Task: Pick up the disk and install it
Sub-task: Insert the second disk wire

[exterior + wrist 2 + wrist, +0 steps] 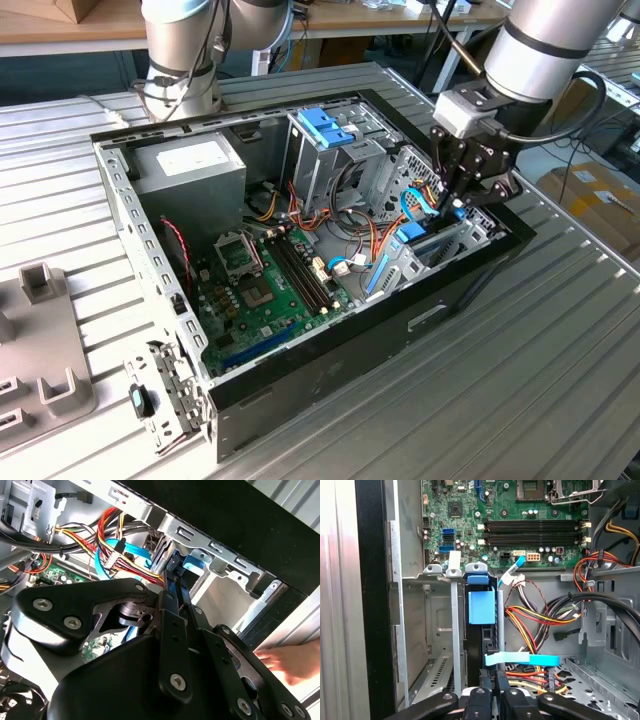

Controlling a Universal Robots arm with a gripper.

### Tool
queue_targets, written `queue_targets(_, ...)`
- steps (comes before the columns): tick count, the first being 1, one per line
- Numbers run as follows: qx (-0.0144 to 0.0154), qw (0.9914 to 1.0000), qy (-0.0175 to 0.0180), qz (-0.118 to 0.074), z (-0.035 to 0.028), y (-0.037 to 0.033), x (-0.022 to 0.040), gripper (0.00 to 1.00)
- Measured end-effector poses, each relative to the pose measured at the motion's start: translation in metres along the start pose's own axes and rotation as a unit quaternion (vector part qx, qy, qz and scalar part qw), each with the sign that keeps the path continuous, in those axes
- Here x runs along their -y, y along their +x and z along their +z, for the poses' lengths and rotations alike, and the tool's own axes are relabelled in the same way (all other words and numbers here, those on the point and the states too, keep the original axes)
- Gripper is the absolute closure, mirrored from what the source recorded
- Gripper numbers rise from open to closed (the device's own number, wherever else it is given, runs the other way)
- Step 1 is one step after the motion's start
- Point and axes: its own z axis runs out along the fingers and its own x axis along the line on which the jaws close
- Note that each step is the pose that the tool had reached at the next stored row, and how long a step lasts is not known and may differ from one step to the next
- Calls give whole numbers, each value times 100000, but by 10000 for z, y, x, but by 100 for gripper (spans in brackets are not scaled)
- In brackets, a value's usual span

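Observation:
The disk (481,607) stands on edge in the drive bay at the case's front corner, its blue plastic frame showing between silver rails. In the exterior view the blue edge of the disk (412,235) sits low in the bay at the exterior view's right. My gripper (452,205) reaches down into that bay. In both wrist views the black fingers come together on the disk's edge, the gripper (492,682) shut on it. The gripper (175,580) meets the disk's blue frame (192,561) at the bay's mouth. Most of the disk is hidden by rails and fingers.
The open computer case (300,370) lies on a slatted metal table. Inside are a grey power supply box (190,165), a metal cage with a blue handle (325,130), the green motherboard (265,285) and loose cables (535,620). A person's hand (290,660) rests beside the case.

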Motion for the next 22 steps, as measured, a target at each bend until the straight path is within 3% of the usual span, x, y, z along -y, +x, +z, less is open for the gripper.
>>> queue_targets(7,35,100000,2,1,9,0,0,84)
queue_targets(8,163,100000,5,7,22,-1,-1,77)
queue_targets(10,60,100000,3,-3,12,-1,0,77)
queue_targets(11,50,100000,2,-1,11,0,0,70)
queue_targets(14,23,100000,4,-1,0,0,0,70)
queue_targets(19,40,100000,3,1,-244,1,14,70)
queue_targets(22,57,100000,3,1,-246,1,14,70)
